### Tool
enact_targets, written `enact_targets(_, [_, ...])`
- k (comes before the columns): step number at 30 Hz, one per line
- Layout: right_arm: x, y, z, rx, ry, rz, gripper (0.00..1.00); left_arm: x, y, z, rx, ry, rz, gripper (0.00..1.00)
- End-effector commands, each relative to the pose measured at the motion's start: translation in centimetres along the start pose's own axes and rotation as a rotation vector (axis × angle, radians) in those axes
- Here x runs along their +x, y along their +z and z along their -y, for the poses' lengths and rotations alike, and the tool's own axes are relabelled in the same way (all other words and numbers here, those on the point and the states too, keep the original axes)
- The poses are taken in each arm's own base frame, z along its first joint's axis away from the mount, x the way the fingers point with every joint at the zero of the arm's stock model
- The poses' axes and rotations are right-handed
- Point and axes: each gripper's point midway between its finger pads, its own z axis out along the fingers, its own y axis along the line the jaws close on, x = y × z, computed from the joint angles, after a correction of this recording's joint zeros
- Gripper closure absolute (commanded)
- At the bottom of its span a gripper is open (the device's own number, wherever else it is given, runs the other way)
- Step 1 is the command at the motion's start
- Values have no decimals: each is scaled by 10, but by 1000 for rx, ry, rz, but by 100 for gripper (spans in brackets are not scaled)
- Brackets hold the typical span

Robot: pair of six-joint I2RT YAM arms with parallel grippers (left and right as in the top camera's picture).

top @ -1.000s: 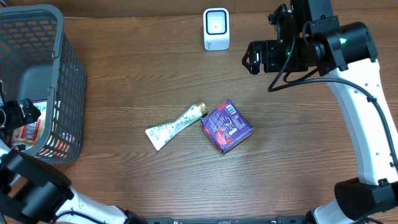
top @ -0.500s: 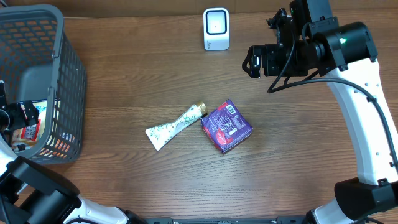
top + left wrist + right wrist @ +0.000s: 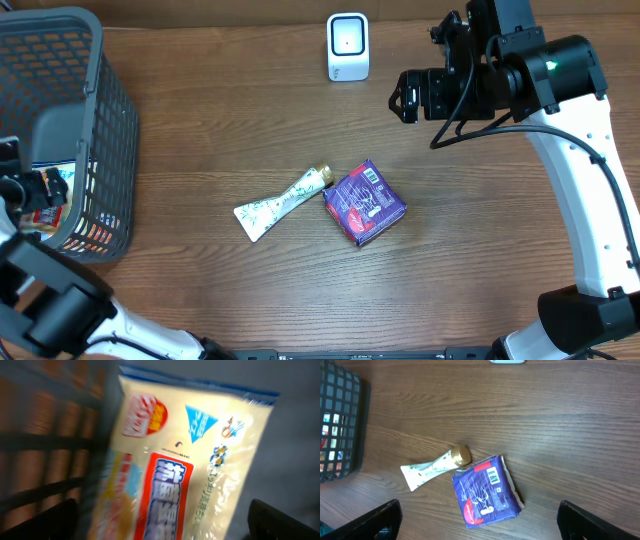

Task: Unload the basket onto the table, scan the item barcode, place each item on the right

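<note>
- Dark wood tabletop (image 3: pixel 200 120) seen from overhead; a grey wire basket (image 3: pixel 105 120) fills the upper left corner.
- Left end effector (image 3: pixel 25 186) is at the far left edge, within the basket, jaws spread wide and empty. Its own camera shows a cream printed packet (image 3: pixel 185 460) just below, blurred.
- Frame centre: white tube (image 3: pixel 283 202), gold cap just beside the purple box (image 3: pixel 364 203); I can't tell whether they touch. The box lies flat, barcode (image 3: pixel 493 476) facing up.
- White scanner (image 3: pixel 348 46) stands at top centre, well apart from the box.
- Right end effector (image 3: pixel 404 95) hangs at upper right above the wood, fingers fully apart, holding nothing.
- Step, as I read it: nothing picked yet, approach only. The packet looks the likely item, but the box can't be ruled out.
- Next move calls for a descent onto the packet, a grip across its sides that clears the barcode, then that face turned to the scanner.
- Room: open wood right of and below the box. The tube crowds its left edge; basket walls hem in the left arm.
</note>
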Motion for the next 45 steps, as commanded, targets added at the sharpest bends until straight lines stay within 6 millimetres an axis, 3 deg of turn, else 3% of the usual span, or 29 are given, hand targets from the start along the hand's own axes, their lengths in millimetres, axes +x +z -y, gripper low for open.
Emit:
enact_targets(1, [-6,-7,-7,-18,-12,33,0,15,24,5,28,9,-61,0])
enact_targets(3, [-8,-7,-7,-19,-14,40,0,17,29,6,32,9,-68,1])
enact_targets(5, [-10,-7,-7,-21,-16,47,0,17,30,6,33,9,-67,14])
enact_targets(6, [-11,-7,-8,-22,-17,51,0,17,30,5,31,9,-66,24])
enact_targets(9, [-12,-7,-8,-23,-19,57,0,18,30,4,20,9,-74,73])
enact_targets(11, [-12,-7,-8,-23,-12,57,0,20,30,5,24,8,-81,94])
enact_targets(16, [-11,-7,-8,-22,-3,53,0,19,29,5,22,-73,-81,96])
enact_targets(20, [-8,-7,-7,-20,1,41,0,-6,8,0,16,-217,-14,96])
enact_targets(24, [-5,-7,-6,-17,5,30,0,-38,-33,-6,9,-277,46,96])
enact_targets(28, [-2,-7,-6,-14,10,15,0,-72,-89,-4,34,-275,127,96])
enact_targets(33, [3,-7,-5,-11,16,-3,0,-109,-160,12,141,-291,270,96])
enact_targets(35, [8,-7,-4,-6,22,-22,0,-116,-177,12,131,-287,303,96])
enact_targets(36, [10,-7,-3,-4,25,-31,0,-115,-178,11,120,-287,298,95])
enact_targets(37, [12,-7,-3,-2,28,-41,0,-113,-176,11,109,-288,284,87])
enact_targets(40, [16,-7,-2,1,32,-53,0,-102,-158,18,118,-192,219,20])
enact_targets(41, [16,-7,-2,2,33,-56,0,-99,-150,22,126,-148,197,6])
enact_targets(42, [17,-7,-2,2,33,-58,0,-94,-140,26,138,-93,170,0])
enact_targets(44, [16,-7,-2,2,29,-57,0,-84,-119,36,166,6,122,0])
enact_targets(45, [16,-7,0,11,28,-55,0,-76,-97,42,189,58,92,0])
